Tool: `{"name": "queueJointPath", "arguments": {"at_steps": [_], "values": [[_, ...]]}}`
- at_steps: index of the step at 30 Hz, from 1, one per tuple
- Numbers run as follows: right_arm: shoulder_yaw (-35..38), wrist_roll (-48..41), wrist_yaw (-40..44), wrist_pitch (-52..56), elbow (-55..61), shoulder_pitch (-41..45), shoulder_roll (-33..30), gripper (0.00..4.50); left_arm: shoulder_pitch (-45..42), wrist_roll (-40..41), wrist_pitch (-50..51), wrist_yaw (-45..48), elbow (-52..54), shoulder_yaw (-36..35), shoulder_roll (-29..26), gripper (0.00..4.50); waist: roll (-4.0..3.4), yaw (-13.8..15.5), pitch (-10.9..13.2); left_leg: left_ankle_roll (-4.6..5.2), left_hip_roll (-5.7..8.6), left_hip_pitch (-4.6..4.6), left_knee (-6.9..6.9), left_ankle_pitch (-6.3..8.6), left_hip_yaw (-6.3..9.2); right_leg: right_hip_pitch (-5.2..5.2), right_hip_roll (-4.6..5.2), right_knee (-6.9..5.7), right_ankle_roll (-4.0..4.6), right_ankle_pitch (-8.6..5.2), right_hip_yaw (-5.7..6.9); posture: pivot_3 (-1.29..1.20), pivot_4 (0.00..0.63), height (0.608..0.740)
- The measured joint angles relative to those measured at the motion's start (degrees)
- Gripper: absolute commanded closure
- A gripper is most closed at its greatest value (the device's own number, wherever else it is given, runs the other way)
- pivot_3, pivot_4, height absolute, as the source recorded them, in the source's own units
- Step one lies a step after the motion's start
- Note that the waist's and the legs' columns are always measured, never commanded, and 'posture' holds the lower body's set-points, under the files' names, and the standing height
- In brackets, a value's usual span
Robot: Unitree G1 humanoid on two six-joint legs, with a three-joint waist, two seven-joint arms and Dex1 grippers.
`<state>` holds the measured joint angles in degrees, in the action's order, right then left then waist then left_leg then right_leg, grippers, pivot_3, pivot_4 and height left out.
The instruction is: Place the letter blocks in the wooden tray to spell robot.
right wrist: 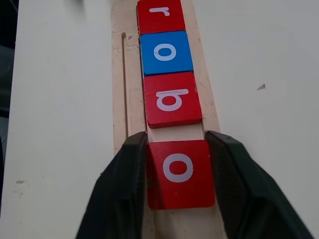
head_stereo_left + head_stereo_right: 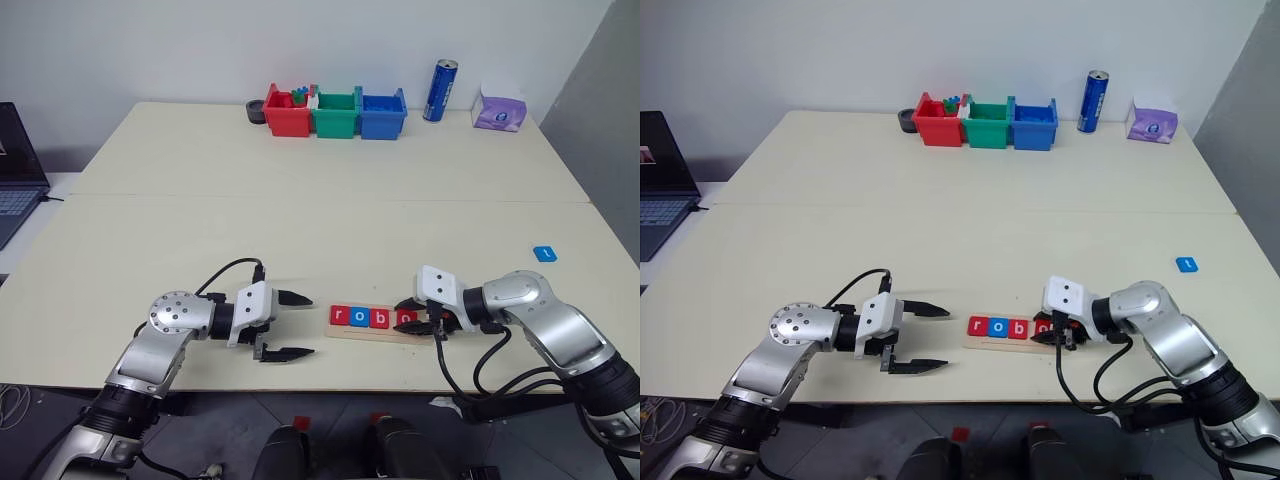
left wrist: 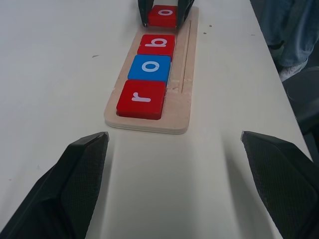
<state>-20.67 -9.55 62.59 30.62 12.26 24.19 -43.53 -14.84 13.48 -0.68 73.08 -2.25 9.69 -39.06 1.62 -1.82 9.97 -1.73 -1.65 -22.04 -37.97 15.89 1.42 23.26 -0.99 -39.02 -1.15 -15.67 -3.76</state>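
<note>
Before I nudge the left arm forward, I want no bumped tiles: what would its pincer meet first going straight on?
Probably the near end of the tray, then the red r tile on it. The left pincer is open, table bare between.

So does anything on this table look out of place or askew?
Yes. One blue letter block lies alone near the table's right edge, far from the wooden tray, which already holds r, o, b and a second o. The b tile sits slightly skewed, with a gap before the o tile.
</note>
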Motion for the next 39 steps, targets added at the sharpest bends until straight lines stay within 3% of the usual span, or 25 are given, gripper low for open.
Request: {"name": "queueJointPath", "arguments": {"at_steps": [5, 9, 13, 15, 21, 22, 28, 39], "values": [[0.0, -0.1, 0.1, 0.1, 0.0, 0.2, 1.1, 0.03, 0.3, 0.0, 0.0, 0.0, 0.2, 0.0, 0.0, 0.0, 0.0, 0.0, 0.0, 0.0, 0.0, 0.0, 0.0, 0.0, 0.01, 0.0, 0.0, -0.01, 0.01, 0.01, 0.0, 0.0, 0.15, 0.74], [1.5, -1.3, -0.4, 1.8, 0.9, 0.7, 1.5, 0.03, 0.5, -0.1, -0.1, 0.0, 0.2, 0.0, 0.0, 0.0, 0.0, 0.0, 0.0, 0.0, 0.0, -0.01, 0.0, 0.0, 0.02, 0.0, 0.0, -0.01, 0.17, 0.1, 0.01, 0.0, 0.15, 0.74], [7.5, -5.4, -1.3, 6.3, 6.7, -0.2, 0.2, 0.03, 0.6, -0.1, -0.6, 0.1, 0.2, 0.0, -0.1, 0.0, -0.01, 0.0, 0.0, 0.0, 0.01, -0.03, 0.0, 0.0, 0.05, 0.0, 0.02, 0.0, 0.17, 0.1, 0.04, 0.0, 0.15, 0.74], [9.8, -6.6, -1.7, 7.9, 9.3, -1.9, -1.4, 0.56, 0.7, -0.1, -0.8, 0.1, 0.2, 0.0, -0.2, 0.0, 0.0, 0.1, 0.0, 0.0, 0.01, -0.04, 0.0, 0.0, 0.04, -0.01, 0.02, 0.01, 0.16, 0.09, 0.06, 0.0, 0.15, 0.74], [12.5, -8.2, -3.0, 10.3, 14.7, -11.4, -4.5, 2.83, 0.6, -0.2, -1.1, 0.2, 0.0, 0.0, -0.3, 0.0, -0.01, 0.1, 0.0, 0.0, 0.02, -0.04, 0.0, 0.0, 0.02, 0.0, 0.02, 0.0, -0.08, -0.05, 0.03, 0.0, 0.15, 0.74], [12.5, -8.2, -3.1, 10.3, 15.0, -11.7, -4.6, 2.83, 0.6, -0.2, -1.1, 0.2, 0.0, 0.0, -0.3, 0.0, -0.01, 0.1, 0.0, 0.0, 0.02, -0.03, 0.0, 0.0, 0.01, 0.0, 0.02, 0.0, -0.08, -0.05, 0.03, 0.0, 0.15, 0.74], [10.4, -6.7, -5.3, 9.7, 16.1, -14.7, -5.4, 4.48, -0.5, -0.6, -1.5, 0.8, -1.0, 0.1, -0.2, 0.0, -0.01, 0.0, 0.0, 0.0, 0.02, 0.0, -0.01, 0.0, -0.01, -0.02, -0.04, 0.0, -0.09, -0.05, 0.01, 0.0, 0.15, 0.74], [7.1, -4.5, -6.4, 8.6, 13.2, -12.6, -4.9, 4.48, -0.5, -0.8, -2.0, 1.0, -1.0, 0.1, -0.1, 0.0, -0.01, 0.0, 0.0, 0.0, 0.01, 0.0, -0.02, 0.0, -0.02, -0.02, -0.02, 0.0, -0.09, -0.05, 0.0, 0.0, 0.15, 0.74]]}}
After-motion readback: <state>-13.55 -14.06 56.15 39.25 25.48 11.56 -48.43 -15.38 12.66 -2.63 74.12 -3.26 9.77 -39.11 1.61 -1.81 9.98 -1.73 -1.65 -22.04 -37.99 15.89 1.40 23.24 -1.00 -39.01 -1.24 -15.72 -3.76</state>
